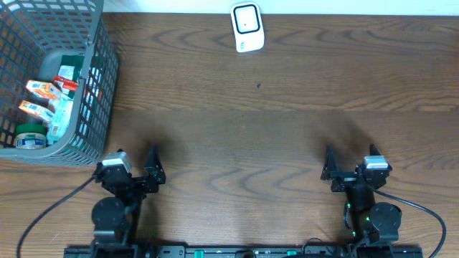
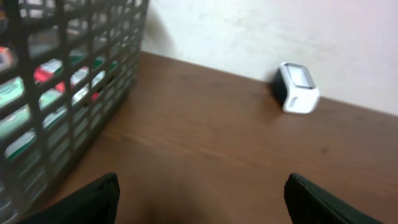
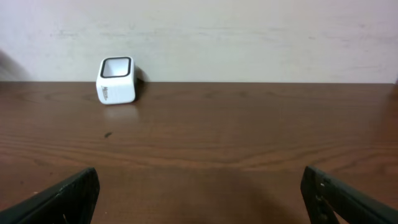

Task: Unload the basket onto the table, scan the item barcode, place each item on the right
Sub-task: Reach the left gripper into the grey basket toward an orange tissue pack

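Several packaged items (image 1: 44,92) lie inside a grey mesh basket (image 1: 97,107) at the table's far left; through its wall they also show in the left wrist view as blurred items (image 2: 46,71). A white barcode scanner (image 1: 247,27) stands at the far middle edge, seen too as the scanner (image 2: 297,87) and scanner (image 3: 116,79). My left gripper (image 1: 136,159) (image 2: 202,199) hovers open near the front edge, just right of the basket's near corner, holding nothing. My right gripper (image 1: 349,159) (image 3: 199,193) is open and empty at the front right, facing the scanner.
The brown wooden table (image 1: 258,136) runs back to a pale wall (image 3: 249,37). The basket's wall (image 2: 68,106) rises close on the left gripper's left side. A green-lidded jar sits in the basket's near corner.
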Tool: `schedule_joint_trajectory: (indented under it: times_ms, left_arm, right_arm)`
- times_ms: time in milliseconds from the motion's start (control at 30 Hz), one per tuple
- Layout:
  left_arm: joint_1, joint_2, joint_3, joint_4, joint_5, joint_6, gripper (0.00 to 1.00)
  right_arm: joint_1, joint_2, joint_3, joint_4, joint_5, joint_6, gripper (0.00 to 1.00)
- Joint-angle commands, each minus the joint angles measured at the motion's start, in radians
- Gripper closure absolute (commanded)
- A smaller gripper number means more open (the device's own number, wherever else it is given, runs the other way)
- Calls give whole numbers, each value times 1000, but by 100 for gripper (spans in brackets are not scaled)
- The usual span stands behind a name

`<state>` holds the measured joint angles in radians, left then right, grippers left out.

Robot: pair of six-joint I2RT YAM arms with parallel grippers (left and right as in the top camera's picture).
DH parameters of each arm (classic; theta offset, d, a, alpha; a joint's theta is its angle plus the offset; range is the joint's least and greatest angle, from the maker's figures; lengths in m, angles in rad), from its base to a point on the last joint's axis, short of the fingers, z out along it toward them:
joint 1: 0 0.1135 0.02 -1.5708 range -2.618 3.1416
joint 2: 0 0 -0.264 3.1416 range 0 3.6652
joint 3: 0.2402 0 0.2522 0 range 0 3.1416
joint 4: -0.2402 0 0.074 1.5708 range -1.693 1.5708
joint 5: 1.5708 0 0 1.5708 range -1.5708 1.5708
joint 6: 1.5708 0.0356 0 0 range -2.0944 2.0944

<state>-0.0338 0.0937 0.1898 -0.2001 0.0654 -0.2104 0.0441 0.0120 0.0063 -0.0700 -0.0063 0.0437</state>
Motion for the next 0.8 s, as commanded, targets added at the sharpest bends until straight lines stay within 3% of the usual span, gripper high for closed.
schedule_joint_trajectory:
  times_ms: [0,233,767]
  left_arm:
    - [5,79,159,-42,68,-58,15]
    - [5,370,562,-269,107,-58,15]
    - [47,1269,1784,-1063,106,4,15]
  right_arm:
    - [-3,-5,-1,-5,1,-7,1]
    - [-3,-5,-1,-5,1,-7,1]
    - [-3,-5,-1,-5,1,-7,1]
